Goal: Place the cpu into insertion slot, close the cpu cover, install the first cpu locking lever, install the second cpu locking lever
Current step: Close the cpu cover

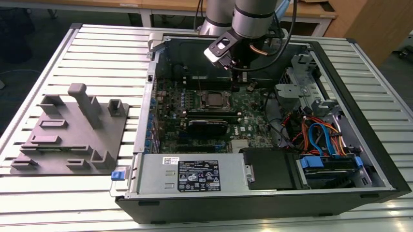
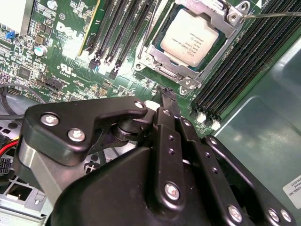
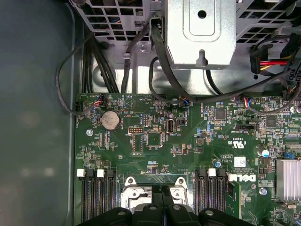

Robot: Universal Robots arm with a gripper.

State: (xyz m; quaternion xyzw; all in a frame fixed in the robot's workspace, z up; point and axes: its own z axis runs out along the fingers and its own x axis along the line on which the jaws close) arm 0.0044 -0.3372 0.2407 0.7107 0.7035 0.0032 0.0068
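The cpu lies flat in the insertion slot on the green board, silver top facing up. The cpu cover, a silver frame plate, lies down around it. A thin metal lever runs out from the socket's corner. My gripper is shut with nothing between its black fingers. It hangs just above the board a short way off the socket. In the exterior view the gripper is to the right of and behind the socket. In the first wrist view the gripper's tips cover part of the socket's rim.
Long black memory slots flank the socket on both sides. A black card sits nearer the front, with a power supply and coloured cables. The case wall is close. A grey fixture stands at the exterior view's left.
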